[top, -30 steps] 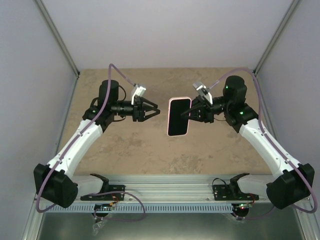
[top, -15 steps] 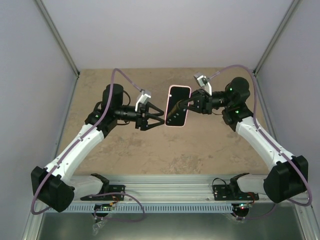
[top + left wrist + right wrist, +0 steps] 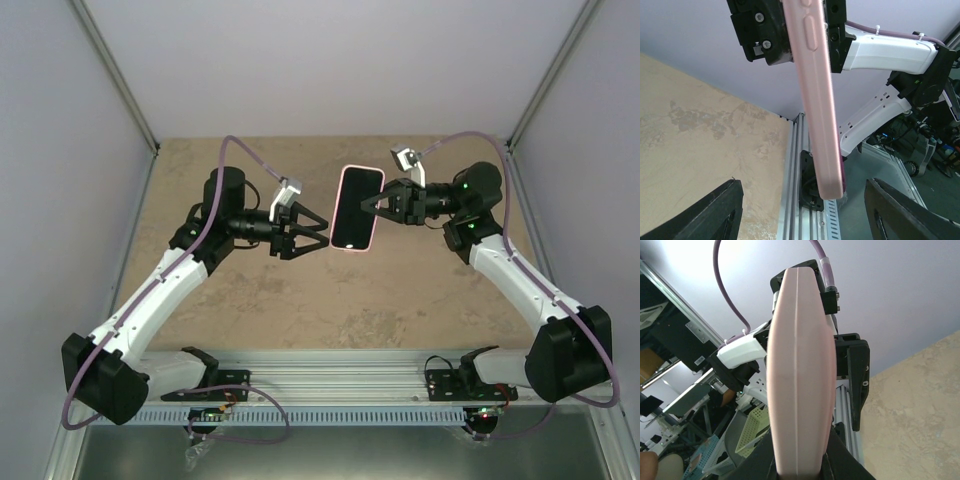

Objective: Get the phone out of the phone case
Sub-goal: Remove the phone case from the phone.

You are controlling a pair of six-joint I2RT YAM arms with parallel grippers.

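Observation:
A phone with a black screen sits in a pink case (image 3: 357, 210), held up above the table. My right gripper (image 3: 381, 208) is shut on its right long edge. In the right wrist view the pink case edge (image 3: 800, 375) fills the middle between the fingers. My left gripper (image 3: 318, 235) is open just left of the phone's lower left side, not touching it. In the left wrist view the case edge (image 3: 817, 110) runs down the middle, between and beyond my two spread black fingertips (image 3: 715, 212).
The tan stone-patterned table (image 3: 400, 300) lies below both arms. An aluminium rail (image 3: 340, 385) with two black mounts runs along the near edge. Grey walls stand at the left, the right and the back.
The right gripper tilted the phone a little and shifted it slightly toward the back. The left gripper stayed open and held near the phone's left edge, after opening a little wider.

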